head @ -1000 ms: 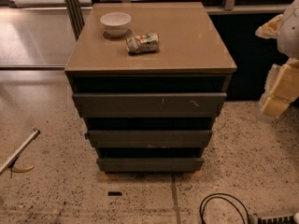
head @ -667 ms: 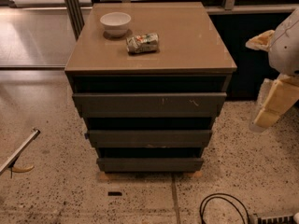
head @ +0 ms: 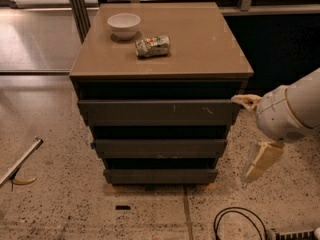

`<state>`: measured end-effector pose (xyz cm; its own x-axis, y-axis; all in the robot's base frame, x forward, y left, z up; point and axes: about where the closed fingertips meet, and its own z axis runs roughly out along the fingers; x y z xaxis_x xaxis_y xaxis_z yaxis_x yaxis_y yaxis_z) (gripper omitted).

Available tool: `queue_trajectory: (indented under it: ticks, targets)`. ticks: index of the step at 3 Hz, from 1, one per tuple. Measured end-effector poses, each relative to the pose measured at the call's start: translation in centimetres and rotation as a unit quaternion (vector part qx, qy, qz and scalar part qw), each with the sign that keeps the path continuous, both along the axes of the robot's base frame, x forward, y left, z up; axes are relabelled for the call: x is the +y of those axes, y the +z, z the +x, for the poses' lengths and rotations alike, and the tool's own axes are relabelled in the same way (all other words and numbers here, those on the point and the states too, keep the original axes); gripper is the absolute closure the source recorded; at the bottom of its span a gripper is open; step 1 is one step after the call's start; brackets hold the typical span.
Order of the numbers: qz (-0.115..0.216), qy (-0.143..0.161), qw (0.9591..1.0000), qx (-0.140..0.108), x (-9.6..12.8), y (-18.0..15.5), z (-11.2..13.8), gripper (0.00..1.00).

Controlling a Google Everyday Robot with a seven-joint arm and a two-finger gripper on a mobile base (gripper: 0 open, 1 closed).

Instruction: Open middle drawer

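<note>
The middle drawer (head: 160, 148) is the wide, shallow dark grey-brown front between the taller scratched top front (head: 159, 112) and the bottom front (head: 160, 176). It looks shut. My gripper (head: 243, 137) is to the right of the cabinet, at the height of the top and middle drawers. It is open and empty. The upper cream finger (head: 245, 101) is at the right end of the top front, and the lower finger (head: 262, 160) hangs over the floor. The white arm (head: 295, 109) comes in from the right edge.
A white bowl (head: 124, 24) and a crushed can (head: 152, 45) lie on the cabinet top (head: 200, 44). A black cable (head: 240, 223) loops on the floor in front, right. A metal bar (head: 20, 161) lies on the floor at the left.
My arm and gripper have moved left and down, from the right edge of the view to right beside the cabinet. The drawers have not moved.
</note>
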<state>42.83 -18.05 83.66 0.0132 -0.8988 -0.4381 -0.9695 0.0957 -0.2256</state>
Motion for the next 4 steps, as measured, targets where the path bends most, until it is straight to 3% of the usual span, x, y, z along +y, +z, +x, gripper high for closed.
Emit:
queue_trajectory:
  ticks: [1,2,3,4]
  targets:
    - [0.086,0.026,0.9959,0.005,1.8,-6.6,-0.7,0.0]
    - [0.095,0.053,0.9941,-0.008,2.0,-7.3,-0.6,0.0]
    - [0.097,0.059,0.9935,-0.013,2.5,-7.5,-0.7,0.0]
    - [0.106,0.084,0.9908,0.004,5.8,-10.9,-0.3,0.0]
